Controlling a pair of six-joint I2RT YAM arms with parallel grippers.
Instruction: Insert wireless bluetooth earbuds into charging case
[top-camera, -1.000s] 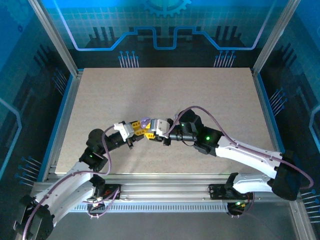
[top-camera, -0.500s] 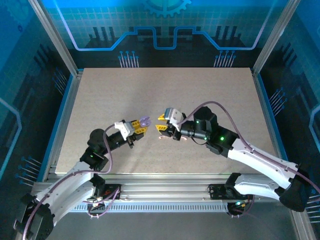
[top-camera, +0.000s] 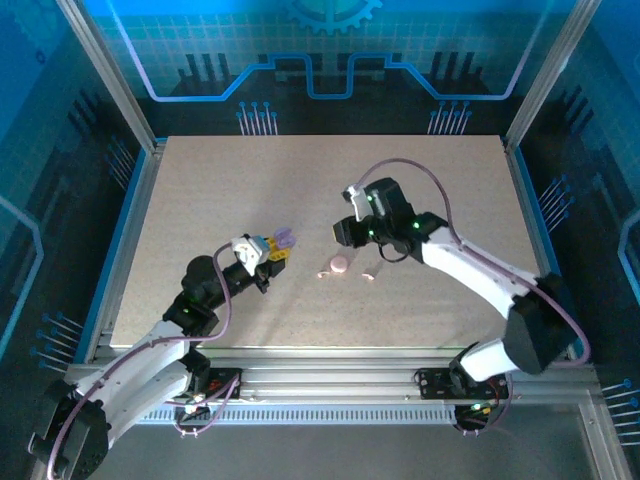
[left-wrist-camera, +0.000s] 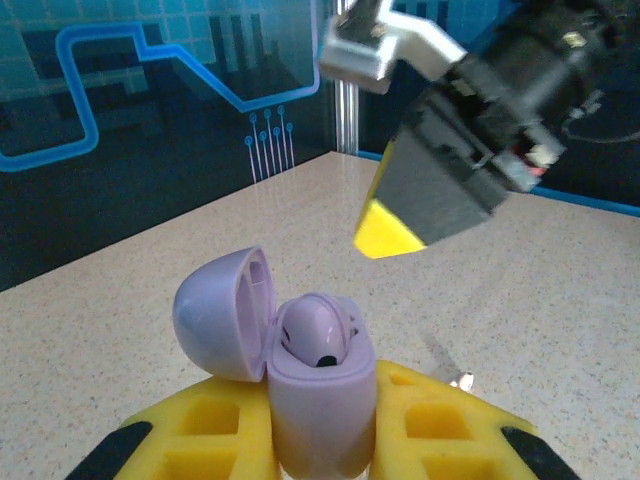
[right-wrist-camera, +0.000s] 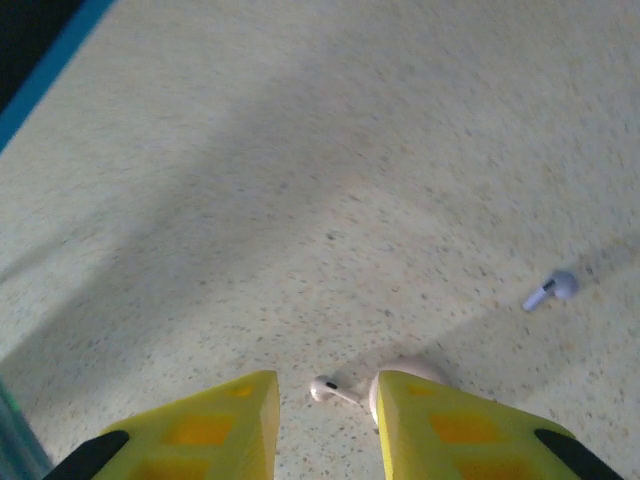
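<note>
Your left end effector (top-camera: 273, 250) is clamping a lilac case (left-wrist-camera: 318, 410) above the worktop (top-camera: 250, 180). The case lid is standing open to the left, and you are seeing one bud (left-wrist-camera: 318, 338) sitting in its well. Your right end effector (right-wrist-camera: 325, 425) is hovering over the worktop with its fingers apart and is gripping nothing. A pale bud (right-wrist-camera: 322, 388) is lying on the worktop in the gap between those fingers, just beside a pink case (top-camera: 340, 265). A lilac bud (right-wrist-camera: 550, 290) is lying apart from them, further right in the right wrist view.
</note>
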